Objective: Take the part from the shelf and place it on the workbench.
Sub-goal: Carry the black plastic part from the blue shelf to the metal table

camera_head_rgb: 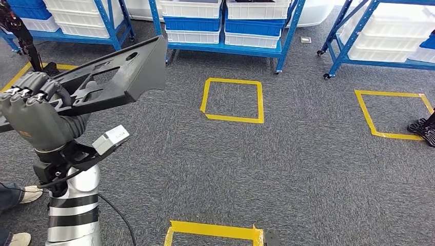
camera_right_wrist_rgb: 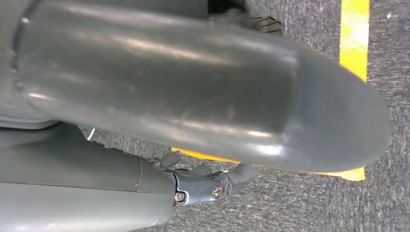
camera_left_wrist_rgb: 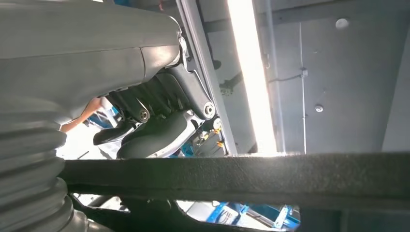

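The part (camera_head_rgb: 119,72) is a flat black plastic panel with cut-outs, held up at the left of the head view and tilted upward to the right. My left hand (camera_head_rgb: 35,114) grips its near edge, with the fingers curled over the top. In the left wrist view the part (camera_left_wrist_rgb: 251,176) is a dark bar lying across the picture, with the left hand's fingers (camera_left_wrist_rgb: 150,135) closed against it. My right hand (camera_right_wrist_rgb: 193,111) hangs above grey carpet with nothing in it, its dark fingers (camera_right_wrist_rgb: 208,182) loosely extended beneath the thick thumb.
Blue shelves (camera_head_rgb: 225,48) with white and blue bins line the far side, and another shelf (camera_head_rgb: 379,36) stands at the right. Yellow tape squares (camera_head_rgb: 233,100) mark the grey carpet. A person's shoes (camera_head_rgb: 25,193) are at the near left, and a black piece of equipment is at the right edge.
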Robot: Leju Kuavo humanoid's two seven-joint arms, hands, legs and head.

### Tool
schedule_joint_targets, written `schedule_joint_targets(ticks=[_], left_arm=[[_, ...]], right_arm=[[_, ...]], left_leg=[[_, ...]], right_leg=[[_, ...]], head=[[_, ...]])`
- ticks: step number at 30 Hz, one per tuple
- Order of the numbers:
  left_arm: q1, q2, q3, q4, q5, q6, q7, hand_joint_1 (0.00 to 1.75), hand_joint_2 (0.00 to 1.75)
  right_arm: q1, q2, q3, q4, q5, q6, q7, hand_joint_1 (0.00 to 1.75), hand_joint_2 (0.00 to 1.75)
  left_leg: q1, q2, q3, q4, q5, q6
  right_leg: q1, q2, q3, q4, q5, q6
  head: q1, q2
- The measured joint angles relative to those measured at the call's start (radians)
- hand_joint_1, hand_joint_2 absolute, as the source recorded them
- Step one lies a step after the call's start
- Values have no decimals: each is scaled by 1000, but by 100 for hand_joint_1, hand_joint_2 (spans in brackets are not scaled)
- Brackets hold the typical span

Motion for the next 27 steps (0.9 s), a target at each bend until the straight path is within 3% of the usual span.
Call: schedule_joint_targets(ticks=[1,2,4,5,6,8,10,11,13,15,16,17,18,20,22,24,25,27], left_arm=[[2,0,0,0,0,0,0,175,175],[4,0,0,0,0,0,0,175,175],[4,0,1,0,0,0,0,175,175],[4,0,1,0,0,0,0,175,175],[4,0,1,-1,0,0,0,175,175],[4,1,1,-2,0,0,0,175,175],[5,3,2,-2,0,0,0,175,175],[4,4,2,-2,0,0,0,175,175],[3,6,2,-2,0,0,1,175,175],[5,7,3,-2,0,0,1,175,175],[7,8,3,-2,0,0,1,175,175],[8,8,4,-2,-1,0,1,175,175],[8,9,4,-2,-1,0,2,175,175],[4,9,4,-2,-3,0,2,175,175],[1,9,3,-2,-5,0,4,175,175],[0,10,3,-3,-6,0,7,175,175],[0,10,3,-3,-6,0,9,175,175],[-3,10,1,-4,-9,0,13,175,175]], right_arm=[[1,-1,2,0,1,0,0,0,0],[1,-1,4,0,2,0,1,0,0],[0,-2,8,0,4,0,1,0,0],[0,-2,10,0,5,0,2,0,0],[0,-2,11,0,5,0,3,0,0],[-1,-1,13,0,5,-1,4,0,0],[-2,1,15,0,6,-2,6,0,0],[-2,1,17,0,6,-2,7,0,0],[1,2,20,0,6,-3,9,0,0],[3,2,21,0,6,-3,10,0,0],[3,2,21,0,6,-3,11,0,0],[3,3,22,0,6,-3,11,0,0],[3,3,22,0,6,-3,11,0,0],[1,3,24,0,6,-4,12,0,0],[1,4,26,0,5,-7,15,0,0],[0,4,29,0,4,-10,19,0,0],[-1,4,31,0,3,-11,21,0,0],[-1,4,34,0,1,-13,23,0,0]], left_leg=[[1,-8,-3,0,2,-2],[2,-18,-5,1,5,-6],[4,-38,-11,3,11,-17],[3,-46,-14,5,13,-24],[2,-54,-17,5,16,-31],[2,-64,-19,1,23,-45],[5,-48,-27,14,17,-52],[5,-28,-42,49,-5,-53],[2,10,-97,185,-82,-50],[1,17,-149,318,-142,-48],[0,18,-152,339,-148,-45],[-2,20,-134,317,-136,-41],[-4,29,-97,259,-112,-36],[-15,75,-16,123,-73,-23],[-27,98,15,62,-64,-13],[-32,74,10,58,-60,-3],[-32,61,9,55,-57,2],[-28,37,8,50,-50,15]], right_leg=[[-1,0,2,1,2,7],[-3,2,24,-38,19,16],[-8,25,98,-172,61,30],[-8,36,125,-223,77,27],[-6,45,141,-249,86,19],[2,39,143,-248,93,-5],[2,23,144,-246,100,-22],[2,14,143,-247,103,-31],[7,-6,143,-248,105,-43],[16,-29,141,-247,104,-47],[20,-41,141,-247,104,-48],[22,-52,142,-247,103,-49],[24,-63,143,-247,102,-50],[32,-83,146,-245,97,-47],[40,-102,146,-244,93,-40],[40,-120,147,-244,90,-33],[37,-111,144,-238,84,-29],[33,-60,114,-174,47,-27]], head=[[0,0],[0,0],[1,0],[1,0],[2,0],[1,0],[-2,0],[-5,0],[-9,0],[-10,0],[-10,0],[-10,0],[-10,0],[-10,0],[-8,0],[-5,0],[-5,0],[-3,0]])
